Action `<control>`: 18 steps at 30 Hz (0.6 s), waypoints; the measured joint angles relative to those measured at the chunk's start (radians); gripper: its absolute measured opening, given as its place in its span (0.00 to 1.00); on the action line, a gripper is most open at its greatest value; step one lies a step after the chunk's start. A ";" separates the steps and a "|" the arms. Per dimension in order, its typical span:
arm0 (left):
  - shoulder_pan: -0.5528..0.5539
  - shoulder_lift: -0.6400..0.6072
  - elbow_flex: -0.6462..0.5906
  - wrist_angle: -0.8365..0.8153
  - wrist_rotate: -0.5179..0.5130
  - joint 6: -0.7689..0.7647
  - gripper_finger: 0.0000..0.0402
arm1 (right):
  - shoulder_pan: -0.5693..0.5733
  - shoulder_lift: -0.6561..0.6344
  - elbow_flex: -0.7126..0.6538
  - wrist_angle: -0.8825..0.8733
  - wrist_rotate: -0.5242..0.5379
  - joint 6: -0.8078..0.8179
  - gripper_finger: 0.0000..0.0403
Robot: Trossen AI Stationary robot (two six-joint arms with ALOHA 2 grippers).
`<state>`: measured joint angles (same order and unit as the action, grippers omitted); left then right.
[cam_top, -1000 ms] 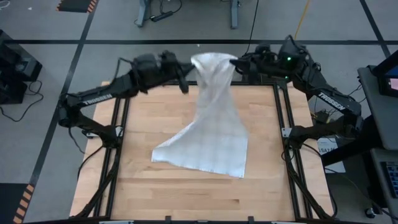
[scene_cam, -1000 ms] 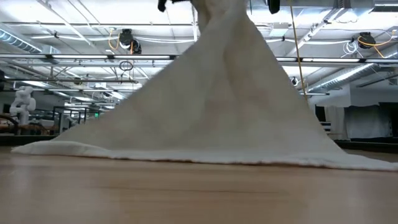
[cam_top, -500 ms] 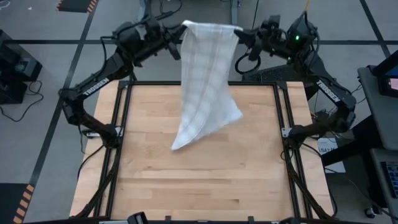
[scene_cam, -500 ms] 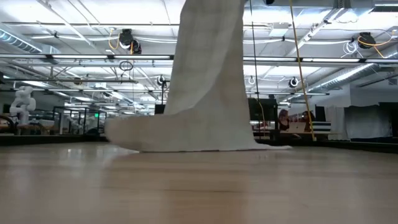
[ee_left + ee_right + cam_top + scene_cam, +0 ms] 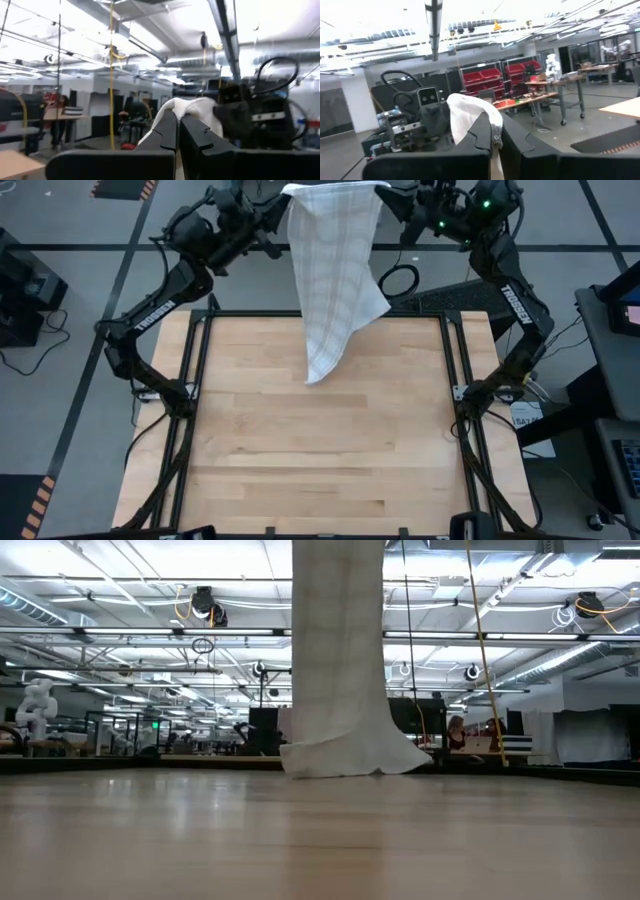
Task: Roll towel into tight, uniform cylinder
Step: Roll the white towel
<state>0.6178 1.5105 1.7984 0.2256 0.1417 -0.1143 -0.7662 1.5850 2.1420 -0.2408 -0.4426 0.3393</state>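
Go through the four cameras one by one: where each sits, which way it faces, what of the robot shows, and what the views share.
High view: overhead, looking straight down on the table; both arms, left gripper and right gripper holding the towel up.
Low view: table height, facing the room; only the hanging towel.
Left wrist view: past its own shut jaws, toward the right arm.
Right wrist view: past its own shut jaws, toward the left arm.
Shared: the towel shows in all four.
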 joint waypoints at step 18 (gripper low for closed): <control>-0.086 0.002 0.252 -0.083 0.232 -0.160 0.00 | 0.100 -0.018 0.028 0.134 -0.233 0.283 0.01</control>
<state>0.5319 1.5120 2.0501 0.1427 0.3734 -0.2745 -0.6664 1.5669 2.1696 -0.1066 -0.6758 0.6223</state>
